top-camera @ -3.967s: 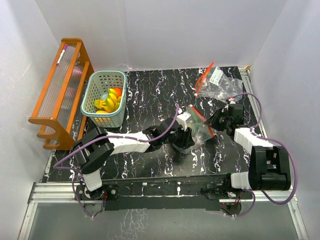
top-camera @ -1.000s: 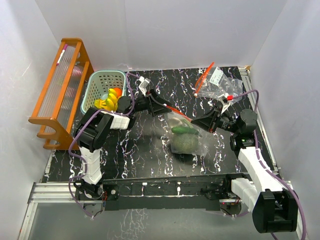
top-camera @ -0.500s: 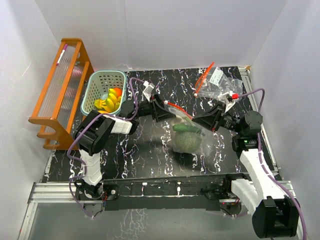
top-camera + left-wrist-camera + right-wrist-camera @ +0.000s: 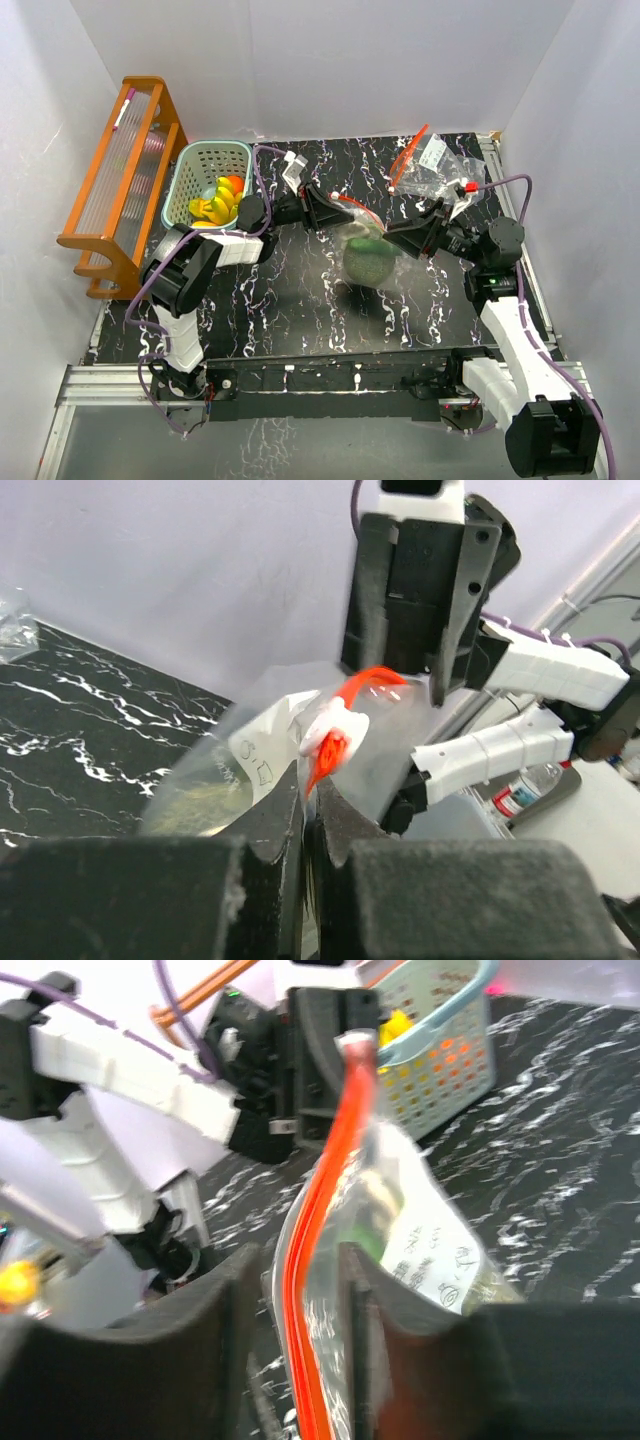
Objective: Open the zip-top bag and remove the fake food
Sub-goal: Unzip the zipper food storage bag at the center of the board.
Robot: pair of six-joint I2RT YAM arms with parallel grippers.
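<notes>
A clear plastic zip-top bag with an orange seal strip (image 4: 365, 232) hangs above the black marbled surface (image 4: 300, 300), centre-right of the overhead view, strung between the two arms. The left end effector (image 4: 330, 211) is pinched tight on the bag's mouth. Its wrist view shows the fingers closed on the film just below the orange-and-white slider (image 4: 333, 742). The right end effector (image 4: 397, 236) is open around the opposite end, its fingers apart with the orange strip running between them.

Inside the bag sags a round, dull-green toy fruit (image 4: 368, 264). More yellow and orange toy produce (image 4: 220, 197) lies in the teal slatted basket (image 4: 188, 172) at the upper left.

The film looks thin, limp and slick, so it would likely slide out of a loose pinch. The stiffer seal strip is the surer place to hold, one lip per arm, pulling apart. The green piece seems rigid, rough and fairly light, though heavy enough to drag the pouch down. It may roll once freed. Grasp it across its widest part.
</notes>
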